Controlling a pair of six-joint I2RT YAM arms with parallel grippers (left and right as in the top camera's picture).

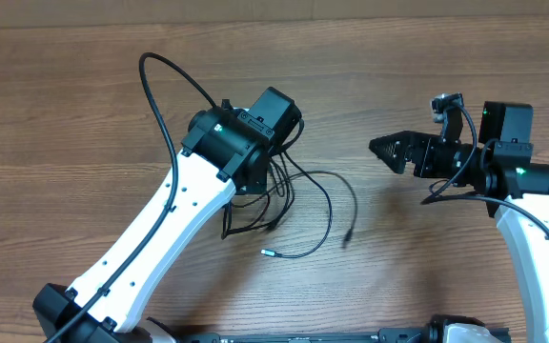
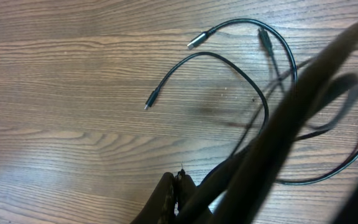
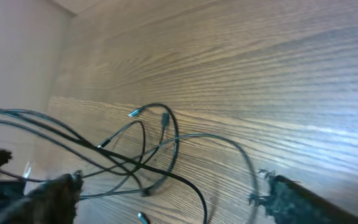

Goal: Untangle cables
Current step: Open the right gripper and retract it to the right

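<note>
**Cables bunched under left wrist**

Brown wood-grain table [image 1: 84, 95]; the right wrist view shows a plain pale surface beyond its edge. Cables [image 1: 276, 195] hang above mid-table, loops spreading rightward. One silver plug [image 1: 270, 252] points left. Left gripper [image 2: 177, 186] is clenched on a blurred strand. The wrist hides the knot's top overhead. Right gripper [image 1: 377, 147] has jaws spread wide, holding nothing, well apart from the cables.

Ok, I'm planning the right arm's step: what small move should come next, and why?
Probably reach the open right gripper toward the loose plug end nearest it: the left gripper is shut on the cables, so that end could be drawn clear.
</note>
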